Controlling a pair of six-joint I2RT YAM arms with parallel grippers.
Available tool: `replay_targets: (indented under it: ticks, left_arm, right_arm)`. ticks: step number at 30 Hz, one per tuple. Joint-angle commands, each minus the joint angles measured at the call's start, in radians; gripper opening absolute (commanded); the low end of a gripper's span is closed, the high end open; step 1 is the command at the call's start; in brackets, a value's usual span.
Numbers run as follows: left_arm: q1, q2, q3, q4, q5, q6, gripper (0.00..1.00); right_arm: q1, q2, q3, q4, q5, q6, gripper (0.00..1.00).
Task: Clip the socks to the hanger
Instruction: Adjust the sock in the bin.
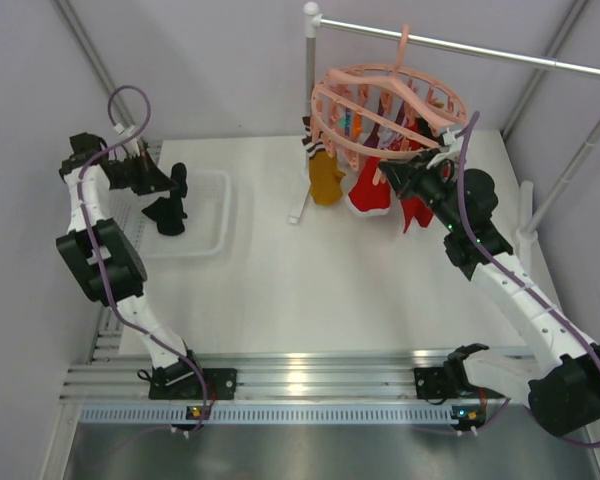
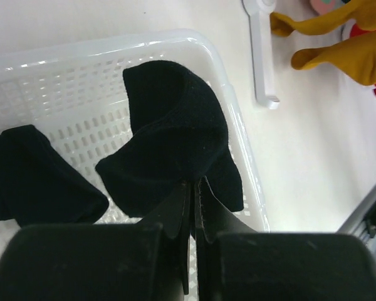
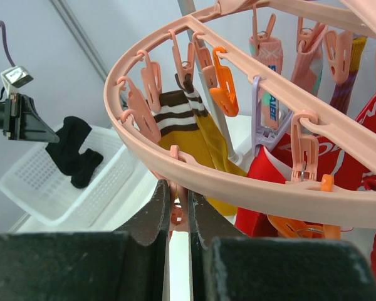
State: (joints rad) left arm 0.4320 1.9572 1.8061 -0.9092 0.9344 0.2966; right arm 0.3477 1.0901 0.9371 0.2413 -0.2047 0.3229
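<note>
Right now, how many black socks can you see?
2. One black sock is pinched in the left pincer over the white mesh basket; the other black sock lies in that basket. Others may be hidden.

Left gripper (image 2: 194, 188) is pinching a black sock (image 2: 175, 125) over the white mesh basket (image 2: 69, 94), second black sock (image 2: 31, 175) lying inside.

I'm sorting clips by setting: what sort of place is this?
Probably a robotics lab test cell, not a home: bare grey walls, two arms bolted to an aluminium rail, and a pink hanger on a metal rod.
</note>
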Motion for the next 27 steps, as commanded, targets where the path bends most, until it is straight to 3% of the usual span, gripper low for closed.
replay_targets:
  ticks: [1,9,13,19,26,27]
  left_arm:
    - [0.001,0.049,0.022,0.009,0.147,-0.022,0.0]
    - [-0.001,0.134,0.03,-0.005,0.061,-0.036,0.01]
    - [-0.03,0.149,0.022,-0.013,0.021,-0.005,0.09]
    - [0.002,0.198,0.024,0.017,-0.012,-0.053,0.04]
    - [0.063,0.267,0.079,0.023,-0.133,-0.05,0.14]
    - [0.066,0.276,0.096,0.021,-0.153,-0.044,0.21]
  right_arm:
    - [-0.016,0.005,0.039,0.039,-0.01,-0.007,0.0]
    - [-0.021,0.005,0.04,0.033,-0.01,-0.012,0.0]
    - [-0.019,0.008,0.039,0.03,-0.012,-0.012,0.0]
    - [-0.021,0.014,0.048,0.027,-0.012,-0.015,0.0]
    - [-0.022,0.013,0.048,0.021,-0.01,-0.019,0.0]
    - [-0.024,0.014,0.048,0.021,-0.01,-0.019,0.0]
